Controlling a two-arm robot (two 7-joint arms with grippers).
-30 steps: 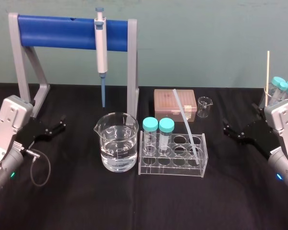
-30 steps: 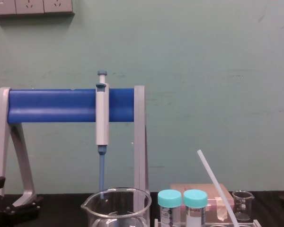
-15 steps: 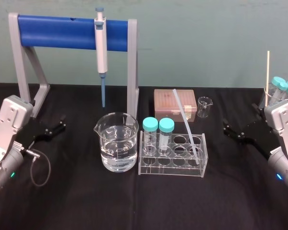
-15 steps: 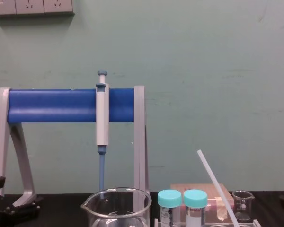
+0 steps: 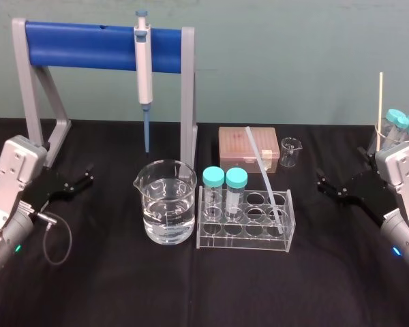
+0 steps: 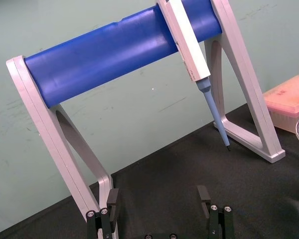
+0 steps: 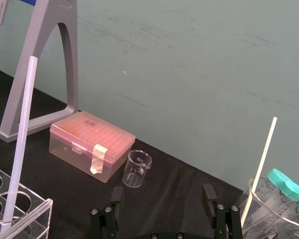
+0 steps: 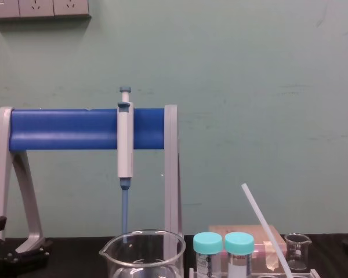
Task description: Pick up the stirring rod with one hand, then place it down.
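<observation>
Looking down from the head camera, I see the stirring rod [image 5: 263,176] propped at a slant in the clear tube rack [image 5: 242,238] near the middle of the black tabletop [image 5: 123,286]. Its lower end sits in a hole at the rack's right end, and its upper end leans back and to the left, toward the pink tip box [image 5: 247,148] behind the rack. Nothing has hold of it. Two teal-capped tubes [image 5: 225,180] stand upright at the rack's left end, and a large beaker [image 5: 167,201] holding clear liquid stands just left of the rack.

My left gripper [image 5: 88,174] hangs low at the left side of the tabletop, beside the foot of the blue pipette stand [image 5: 82,44], well apart from the rod. On the left wrist camera its jaws are spread wide with nothing between them. My right gripper [image 5: 321,182] sits at the right side, to the right of the rack and apart from it. Its jaws are also wide apart and empty on the right wrist camera, where the rod [image 7: 20,139] rises out of the rack off to one side.

A white-and-blue pipette [image 5: 144,61] hangs from the stand's bar, with its tip above the tabletop behind the large beaker. A small beaker [image 5: 290,151] stands just right of the tip box.
</observation>
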